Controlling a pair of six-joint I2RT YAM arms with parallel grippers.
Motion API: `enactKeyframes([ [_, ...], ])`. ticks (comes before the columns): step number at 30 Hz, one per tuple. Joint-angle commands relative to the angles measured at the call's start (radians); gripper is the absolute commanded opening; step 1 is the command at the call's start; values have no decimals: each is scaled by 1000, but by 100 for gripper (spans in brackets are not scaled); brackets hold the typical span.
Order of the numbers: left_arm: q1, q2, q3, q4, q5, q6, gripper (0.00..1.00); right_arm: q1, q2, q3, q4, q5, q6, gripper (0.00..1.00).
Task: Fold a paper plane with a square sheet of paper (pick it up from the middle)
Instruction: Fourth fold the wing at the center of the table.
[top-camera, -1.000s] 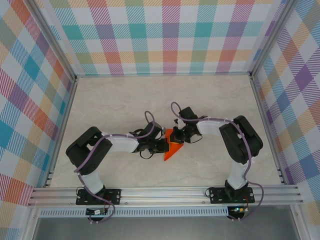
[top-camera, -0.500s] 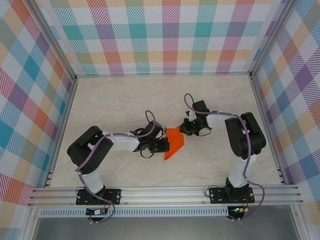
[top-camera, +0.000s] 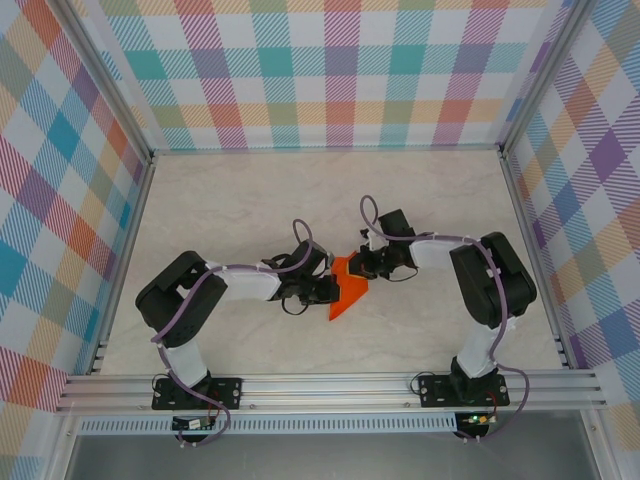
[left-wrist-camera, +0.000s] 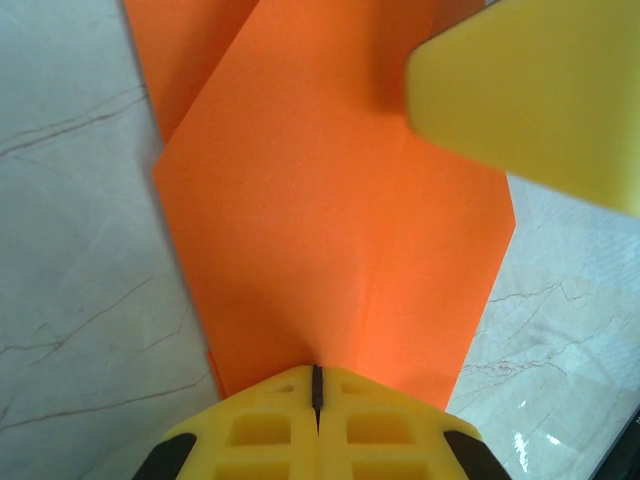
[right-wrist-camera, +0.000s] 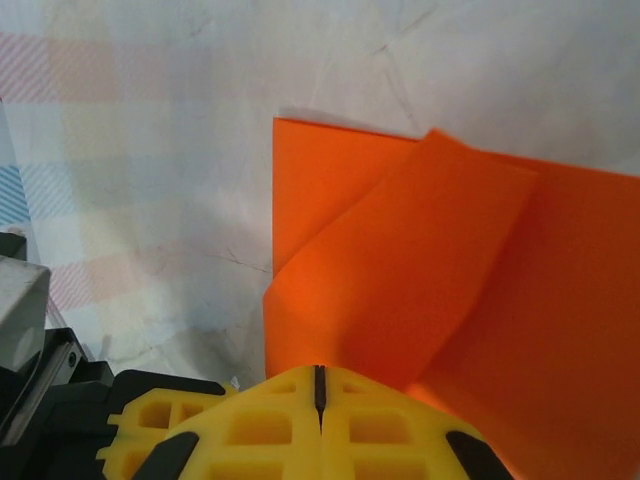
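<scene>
At frame centre, the partly folded orange paper (top-camera: 347, 293) lies on the marble table (top-camera: 250, 200). The left gripper (top-camera: 331, 290), clenched, presses its left side. The right gripper (top-camera: 366, 267) moves, closed, over the folded-down flap.

No text, label, brand, number or sign can be read anywhere in these views.
</scene>
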Motion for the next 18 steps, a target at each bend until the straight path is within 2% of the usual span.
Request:
enactKeyframes([
  [1, -9, 54, -19, -160, -25, 18, 0, -2, 47, 54, -6, -9, -52, 2],
  [11, -10, 51, -21, -174, -28, 24, 0, -113, 76, 130, -62, 224, -24, 1],
  [14, -10, 51, -17, -182, -33, 32, 0, -146, 74, 151, -82, 258, -21, 1],
  [18, -10, 51, -8, -183, -46, 53, 0, -153, -61, 78, -18, 211, -21, 1],
])
